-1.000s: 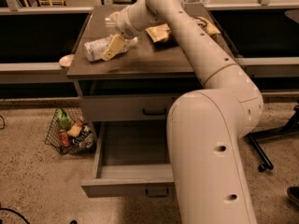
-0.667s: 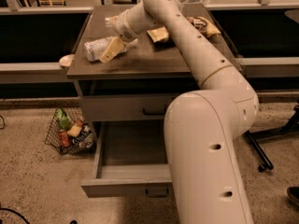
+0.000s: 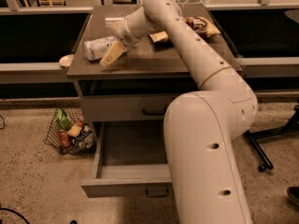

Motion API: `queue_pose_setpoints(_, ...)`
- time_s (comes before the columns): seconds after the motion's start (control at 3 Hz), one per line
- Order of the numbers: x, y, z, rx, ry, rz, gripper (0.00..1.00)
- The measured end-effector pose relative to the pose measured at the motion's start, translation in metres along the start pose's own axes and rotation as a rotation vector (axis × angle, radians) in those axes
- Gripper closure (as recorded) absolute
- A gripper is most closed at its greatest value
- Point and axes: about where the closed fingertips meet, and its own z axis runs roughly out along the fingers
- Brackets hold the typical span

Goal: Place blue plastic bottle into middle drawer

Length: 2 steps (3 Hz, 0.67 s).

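Lying sideways on the counter (image 3: 145, 62), the blue plastic bottle (image 3: 98, 48) is seen beside the claw (image 3: 113, 55), axis along the front edge; claw's open

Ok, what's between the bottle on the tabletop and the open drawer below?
Camera view: the closed grey drawer front with black handle separates the whitish plastic bottle from the open grey middle drawer. The gripper is beside the bottle.

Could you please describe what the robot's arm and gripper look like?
The arm is a smooth cream-white shell of thick, rounded tubular segments, dotted with small dark round holes; no cables show. The tan wedge-shaped gripper, over the brown tabletop, joins a paler wrist.
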Motion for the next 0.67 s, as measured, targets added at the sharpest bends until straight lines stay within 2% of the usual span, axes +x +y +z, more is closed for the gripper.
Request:
queue_pose_setpoints(0.33, 0.0042, 0.0, -0.0007, 0.009, 0.008, 0.033, 0.14)
queue_pose_setpoints(0.67, 0.0024, -0.0008, -0.0022, 0.011, 0.011, 0.042, 0.37)
